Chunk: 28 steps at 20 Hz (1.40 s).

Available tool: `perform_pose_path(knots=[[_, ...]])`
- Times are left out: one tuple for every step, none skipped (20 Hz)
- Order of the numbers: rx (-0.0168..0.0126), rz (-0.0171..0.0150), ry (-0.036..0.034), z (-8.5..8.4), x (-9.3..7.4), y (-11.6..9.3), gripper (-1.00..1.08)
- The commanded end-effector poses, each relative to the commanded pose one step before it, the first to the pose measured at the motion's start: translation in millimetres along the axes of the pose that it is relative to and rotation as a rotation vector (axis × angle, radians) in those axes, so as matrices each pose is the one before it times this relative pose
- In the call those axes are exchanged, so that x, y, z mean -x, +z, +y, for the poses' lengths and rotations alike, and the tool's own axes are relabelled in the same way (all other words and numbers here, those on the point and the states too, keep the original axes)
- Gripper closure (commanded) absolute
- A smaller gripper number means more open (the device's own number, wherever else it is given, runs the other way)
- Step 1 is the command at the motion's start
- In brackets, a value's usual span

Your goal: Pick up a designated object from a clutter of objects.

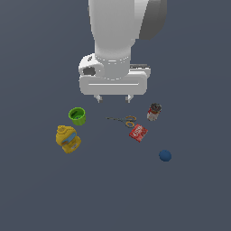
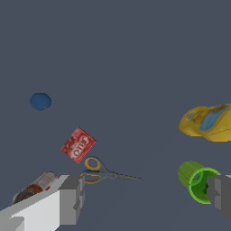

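**Hovering wide over a thin, flat target**

Your gripper (image 1: 113,98) hangs above the surface with its fingers spread wide, holding nothing. The scissors (image 1: 122,120) lie flat below it, between the green cup (image 1: 77,116) and the small can (image 1: 154,112), ring handles just beside the red flat box (image 1: 138,132).

Expect trouble from that closeness: a finger coming down near the handles could nudge the box or catch it instead. The blades look thin, grey and metallic, lying low on the surface, so pads closing slightly high would likely slide over them. The orange-tan rings seem the bulkier hold. The blue ball (image 1: 165,155) and yellow bottle (image 1: 67,139) sit well apart.
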State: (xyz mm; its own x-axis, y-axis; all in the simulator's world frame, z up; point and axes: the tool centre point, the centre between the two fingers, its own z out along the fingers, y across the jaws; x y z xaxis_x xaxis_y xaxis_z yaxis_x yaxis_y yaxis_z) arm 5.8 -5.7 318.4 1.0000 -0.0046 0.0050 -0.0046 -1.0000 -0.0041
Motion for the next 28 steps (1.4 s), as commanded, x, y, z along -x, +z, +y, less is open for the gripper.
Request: perform_pose_path(knots=[[0.0,0.0,0.0,0.01,0.0,0.0,-0.92],[-0.00017,0.00032,-0.00133,-0.47,-0.06,-0.06,-0.92],[-0.00057,0.00097,-0.00405,-1.45,-0.16,-0.18,-0.92],[-0.00093,0.00158,-0.00662,-2.36,-0.27,-0.29,-0.92],[-0.00128,0.00219,-0.00917,-3.27,-0.38,-0.4,-0.92],[-0.00163,0.00279,-0.0117,-4.16,-0.5,-0.5,-0.92],[-0.00188,0.00322,-0.01351,-4.81,-0.59,-0.56,-0.92],[-0.00159,0.00272,-0.01145,-4.07,-0.52,-0.47,-0.92],[-0.00121,0.00207,-0.00873,-3.1,-0.41,-0.35,-0.92],[-0.00083,0.00141,-0.00599,-2.12,-0.29,-0.23,-0.92],[-0.00044,0.00075,-0.0032,-1.11,-0.16,-0.11,-0.92],[-0.00009,0.00015,-0.00067,-0.25,-0.02,-0.03,-0.92],[0.0003,-0.00052,0.00221,0.8,0.1,0.09,-0.92],[0.00027,-0.00048,0.00211,0.72,0.1,0.05,-0.92],[0.0,0.0,0.0,0.17,0.06,0.08,-0.92],[0.00011,-0.00005,-0.00182,-0.18,0.03,0.48,-0.92],[0.00011,0.00003,-0.00316,-0.16,0.11,0.83,-0.92],[0.00021,-0.00003,-0.00452,-0.16,0.18,1.27,-0.92],[0.00032,-0.00011,-0.00577,-0.1,0.26,1.72,-0.92],[0.00042,-0.00017,-0.00699,-0.03,0.35,2.16,-0.92],[0.00051,-0.00024,-0.00835,-0.06,0.44,2.58,-0.92],[0.00059,-0.00029,-0.00955,-0.03,0.52,2.97,-0.92],[0.00064,-0.00032,-0.01076,-0.07,0.61,3.31,-0.92],[0.00069,-0.00034,-0.01213,-0.13,0.7,3.69,-0.92],[0.00074,-0.00036,-0.01347,-0.18,0.8,4.06,-0.92],[0.00079,-0.00041,-0.01474,-0.21,0.92,4.43,-0.92],[0.00084,-0.00047,-0.01608,-0.25,1.06,4.81,-0.92],[0.00088,-0.00052,-0.01738,-0.3,1.2,5.18,-0.92]])
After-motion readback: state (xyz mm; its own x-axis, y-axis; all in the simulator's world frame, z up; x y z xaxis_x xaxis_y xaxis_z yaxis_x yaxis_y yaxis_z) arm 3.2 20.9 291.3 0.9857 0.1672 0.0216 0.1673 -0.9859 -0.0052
